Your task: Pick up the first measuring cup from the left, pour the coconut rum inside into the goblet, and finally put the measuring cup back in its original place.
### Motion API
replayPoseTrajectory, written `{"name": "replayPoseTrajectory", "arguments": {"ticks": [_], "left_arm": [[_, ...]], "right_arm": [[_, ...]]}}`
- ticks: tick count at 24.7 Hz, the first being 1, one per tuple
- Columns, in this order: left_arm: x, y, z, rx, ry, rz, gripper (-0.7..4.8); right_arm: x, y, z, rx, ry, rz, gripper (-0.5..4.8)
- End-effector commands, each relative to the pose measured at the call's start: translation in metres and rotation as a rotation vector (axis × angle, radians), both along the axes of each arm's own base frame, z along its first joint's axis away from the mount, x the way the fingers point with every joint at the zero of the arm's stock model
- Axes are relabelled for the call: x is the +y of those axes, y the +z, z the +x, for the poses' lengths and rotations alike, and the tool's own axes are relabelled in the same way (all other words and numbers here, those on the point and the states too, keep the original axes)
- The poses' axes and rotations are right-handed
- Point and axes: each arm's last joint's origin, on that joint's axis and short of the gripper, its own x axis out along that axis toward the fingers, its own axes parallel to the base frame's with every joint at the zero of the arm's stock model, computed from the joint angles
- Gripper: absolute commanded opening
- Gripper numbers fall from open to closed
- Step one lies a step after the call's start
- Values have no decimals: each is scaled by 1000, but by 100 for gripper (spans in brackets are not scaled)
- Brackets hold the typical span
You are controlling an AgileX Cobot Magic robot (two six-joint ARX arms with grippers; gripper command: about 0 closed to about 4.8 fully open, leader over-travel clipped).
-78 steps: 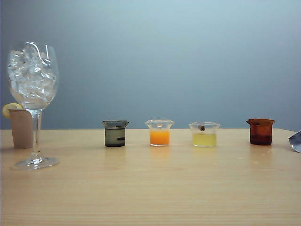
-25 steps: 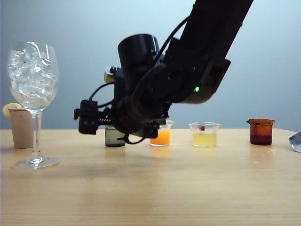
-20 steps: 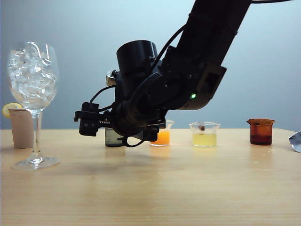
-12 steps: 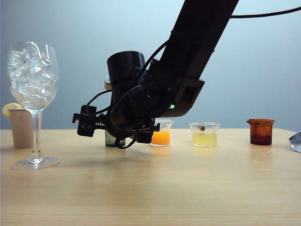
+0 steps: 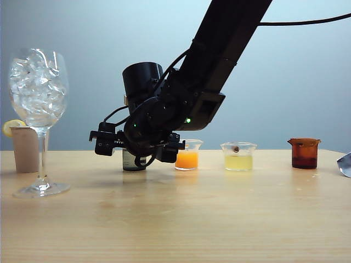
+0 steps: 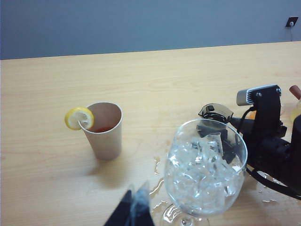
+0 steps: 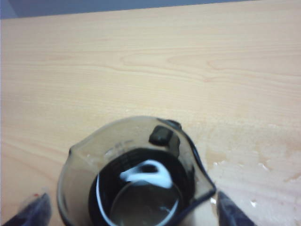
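The first measuring cup (image 5: 134, 161), smoky grey-green, stands upright on the wooden table (image 5: 181, 219) at the left end of the row of small cups, with the right gripper (image 5: 137, 147) directly in front of it and covering all but its lower part in the exterior view. In the right wrist view the cup (image 7: 134, 176) sits between the two fingertips (image 7: 34, 212), which show at either side of it and well apart from each other; the jaws stand wide open and a strip of table shows between each tip and the cup wall, so nothing is clamped. The coconut rum (image 7: 141, 202) lies in the cup's bottom, dark through the tinted wall with a bright glint on its surface.

The goblet (image 5: 38, 109) stands to the left of the cup, well apart from it, its bowl packed with ice. Beside the goblet, further left and farther back, is a paper cup (image 5: 24, 149) with a lemon slice (image 5: 11, 126) on its rim.

To the right of the measuring cup come the orange cup (image 5: 186, 159), the pale yellow cup (image 5: 238, 156) and the amber-brown cup (image 5: 304, 153).

The left gripper (image 6: 135, 212) shows only as dark fingertips at the near edge, close together above the table beside the goblet's foot; whether they are fully closed I cannot tell.
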Motion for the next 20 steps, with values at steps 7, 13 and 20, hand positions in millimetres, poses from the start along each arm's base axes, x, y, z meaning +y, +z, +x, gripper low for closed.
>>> {"name": "replayPoseTrajectory", "arguments": {"ticks": [7,13,20], "left_arm": [[0,2,0,-11,4,0,-4],[0,2,0,-11,4,0,-4],[0,2,0,-11,4,0,-4]], "right_arm": [[-5,-7,8,34,-37,43,476],[-3,-12,17,64,-45,100,476],[4,-12,23,69,-45,93,476]]}}
